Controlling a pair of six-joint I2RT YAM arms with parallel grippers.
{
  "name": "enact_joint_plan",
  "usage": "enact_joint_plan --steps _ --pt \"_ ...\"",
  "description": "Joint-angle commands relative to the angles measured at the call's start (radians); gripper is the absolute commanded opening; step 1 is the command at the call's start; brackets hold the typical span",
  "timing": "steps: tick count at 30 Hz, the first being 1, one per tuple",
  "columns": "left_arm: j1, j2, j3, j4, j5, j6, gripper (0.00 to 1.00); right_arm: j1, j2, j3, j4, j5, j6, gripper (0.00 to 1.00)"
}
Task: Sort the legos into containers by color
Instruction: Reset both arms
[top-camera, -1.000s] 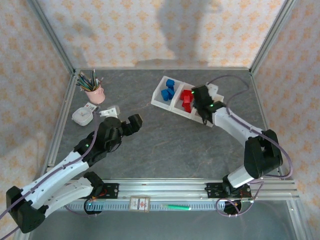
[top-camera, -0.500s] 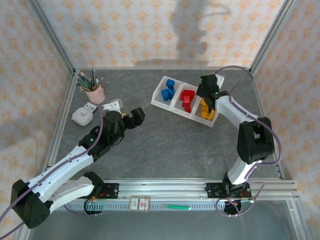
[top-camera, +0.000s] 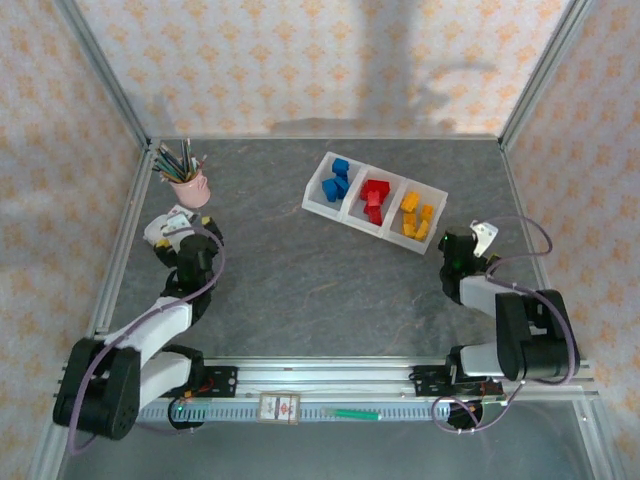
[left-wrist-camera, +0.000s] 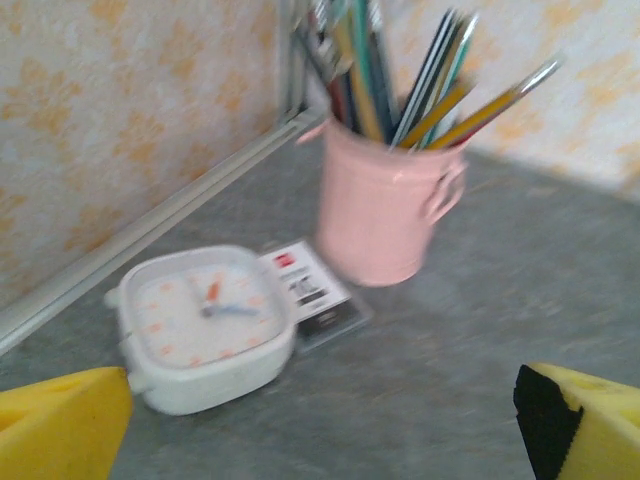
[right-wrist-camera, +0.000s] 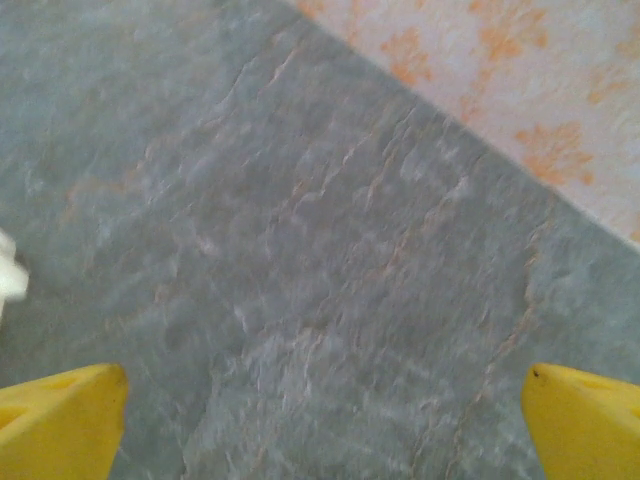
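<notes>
The containers are three joined compartments of a white tray (top-camera: 352, 211) at the back middle of the table. Blue legos (top-camera: 336, 181) lie in the left compartment, red legos (top-camera: 375, 198) in the middle one and yellow-orange legos (top-camera: 417, 216) in the right one. My left gripper (top-camera: 176, 238) is folded back at the left side, far from the tray; its yellow fingertips (left-wrist-camera: 60, 425) stand wide apart and open near a small white clock. My right gripper (top-camera: 458, 250) is folded back at the right, below the tray's right end, open, its fingertips (right-wrist-camera: 585, 420) empty above the grey surface.
A pink cup of pencils (left-wrist-camera: 385, 205) stands in the back left corner, just ahead of the left gripper. A small white clock (left-wrist-camera: 205, 325) and a card (left-wrist-camera: 312, 292) lie beside it. Metal frame rails and patterned walls close in the table.
The right gripper opened over the yellow compartment, then the arm drew back to the right front. The left arm swung from the table's middle back to the left, toward the clock.
</notes>
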Motion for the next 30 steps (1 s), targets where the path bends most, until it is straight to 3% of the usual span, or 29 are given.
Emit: enact_joint_plan --steps 1,4,9,11,12,14,16,18,30 --pt "0.027 0.088 -0.068 0.401 0.042 0.165 0.99 -0.001 0.031 0.003 0.347 -0.121 -0.090 1.00" --pt "0.048 0.200 -0.132 0.638 0.082 0.219 0.99 -0.011 0.059 -0.035 0.520 -0.232 -0.146 1.00" --pt "0.093 0.321 -0.112 0.746 0.332 0.212 1.00 -0.022 0.172 -0.168 0.882 -0.376 -0.189 1.00" --pt "0.093 0.420 -0.117 0.829 0.388 0.238 0.99 -0.021 0.149 -0.113 0.727 -0.376 -0.186 1.00" --pt "0.093 0.452 -0.117 0.910 0.384 0.246 1.00 -0.021 0.165 -0.130 0.797 -0.376 -0.188 1.00" --pt "0.094 0.404 -0.064 0.715 0.310 0.195 1.00 -0.022 0.158 -0.121 0.759 -0.375 -0.189 0.99" --pt "0.105 0.435 -0.081 0.797 0.294 0.189 1.00 -0.016 0.158 -0.139 0.800 -0.375 -0.195 1.00" --pt "0.105 0.420 -0.081 0.772 0.245 0.166 1.00 -0.016 0.156 -0.129 0.778 -0.384 -0.195 0.99" --pt "0.102 0.426 -0.085 0.793 0.237 0.171 1.00 -0.016 0.156 -0.126 0.770 -0.389 -0.197 1.00"
